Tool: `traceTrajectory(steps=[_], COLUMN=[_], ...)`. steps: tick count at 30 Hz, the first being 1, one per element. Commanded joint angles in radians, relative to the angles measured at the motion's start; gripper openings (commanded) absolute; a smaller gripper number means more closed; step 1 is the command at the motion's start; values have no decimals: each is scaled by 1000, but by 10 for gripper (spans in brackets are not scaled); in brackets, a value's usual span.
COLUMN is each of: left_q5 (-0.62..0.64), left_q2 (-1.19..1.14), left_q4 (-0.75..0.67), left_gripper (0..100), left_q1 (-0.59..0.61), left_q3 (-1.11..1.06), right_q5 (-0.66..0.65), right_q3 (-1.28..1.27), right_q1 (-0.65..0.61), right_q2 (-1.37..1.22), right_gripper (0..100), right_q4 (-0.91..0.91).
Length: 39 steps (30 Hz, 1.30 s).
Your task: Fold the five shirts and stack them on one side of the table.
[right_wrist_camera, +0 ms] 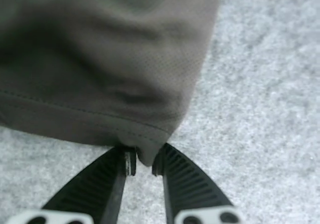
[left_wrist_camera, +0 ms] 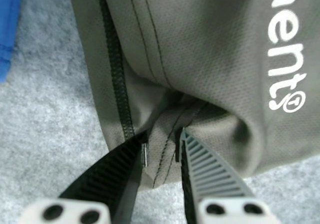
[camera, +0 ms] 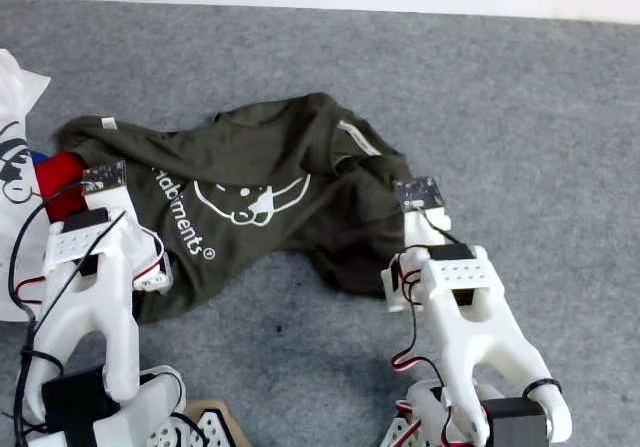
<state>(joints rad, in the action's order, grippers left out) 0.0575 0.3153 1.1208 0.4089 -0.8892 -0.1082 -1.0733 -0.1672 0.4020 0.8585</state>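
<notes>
So the olive shirt [camera: 260,192] is lying crumpled across the middle of the grey bench [camera: 520,87], print side up, and both arms are at its near edge.

The left claw [left_wrist_camera: 164,151] is part open around a fold of the stitched hem, with fabric between the black finger and the grey one. That's the shirt's left end, just past the white lettering [left_wrist_camera: 287,58].

The right claw [right_wrist_camera: 144,160] is clamped on a corner of the hem at the shirt's right end. Only the tip of that corner sits between its two black fingers, and the rest of the cloth spreads away from it over the bench.

From above you can't really see the cloth in either claw because the wrists cover the fingertips, so the wrist cams are what settle it. What the overhead does give you is the pile at the left edge: a white garment [camera: 15,182] with dark print, and a red cloth [camera: 58,182] right beside the left arm. The left wrist cam catches a blue cloth [left_wrist_camera: 7,23] next to the olive shirt.
</notes>
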Motion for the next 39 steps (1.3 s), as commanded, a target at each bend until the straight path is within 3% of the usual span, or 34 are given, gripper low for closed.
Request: traceTrajectory(steps=[1,23,33,39], left_q5=[12,12,12,12], left_q2=[1,2,2,10], left_q4=[-8,-8,-23,-21], left_gripper=[111,111,111,116], left_q1=[-18,-19,-42,-56], left_q3=[-1,2,4,4], right_q5=[-14,-14,-17,-14], right_q3=[30,76,108,-2], right_q1=[27,107,117,117], right_q2=[-5,13,394,478], right_gripper=[55,7,7,7], right_q4=[-13,15,239,189])
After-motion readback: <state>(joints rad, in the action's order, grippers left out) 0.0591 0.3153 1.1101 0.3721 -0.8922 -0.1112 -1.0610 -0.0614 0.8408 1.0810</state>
